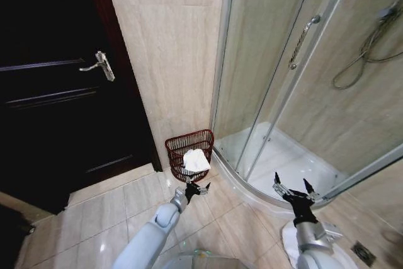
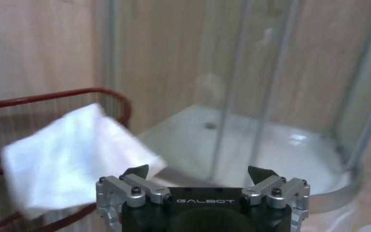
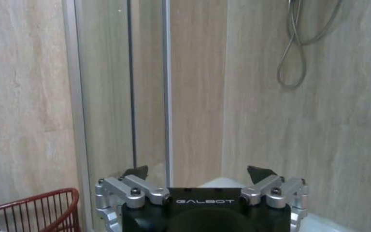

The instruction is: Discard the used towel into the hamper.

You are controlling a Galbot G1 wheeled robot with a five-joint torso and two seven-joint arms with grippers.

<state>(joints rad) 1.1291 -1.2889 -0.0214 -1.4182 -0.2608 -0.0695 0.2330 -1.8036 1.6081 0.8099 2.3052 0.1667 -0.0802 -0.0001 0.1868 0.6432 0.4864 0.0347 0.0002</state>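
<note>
I have the robot facing a corner of the bathroom floor (image 1: 126,203), where the tiled wall (image 1: 164,48) meets the curved glass shower enclosure (image 1: 283,92), with a dark door (image 1: 56,92) off to the left. The hamper (image 1: 179,146) stands in that corner, its back against the wall and its side just beside the shower's curved base.

The towel (image 1: 196,160), a white crumpled cloth, lies draped over the hamper's front rim. In my left wrist view it hangs against the red wire rim (image 2: 56,96) with its lower edge low on the basket's side; I cannot tell how much of it is inside and how much outside.

My left gripper (image 1: 196,188) sits in front of the hamper, just short of the towel, jaws spread wide and holding nothing. From it the towel lies ahead and to the left, drooping top to bottom across the rim.

My right gripper (image 1: 295,188) is well off to the right over the shower base's edge, also wide open and empty, with the hamper at the edge of its view. The left arm is clearly nearer, so I judge any nudge to seat the towel belongs to it.
</note>
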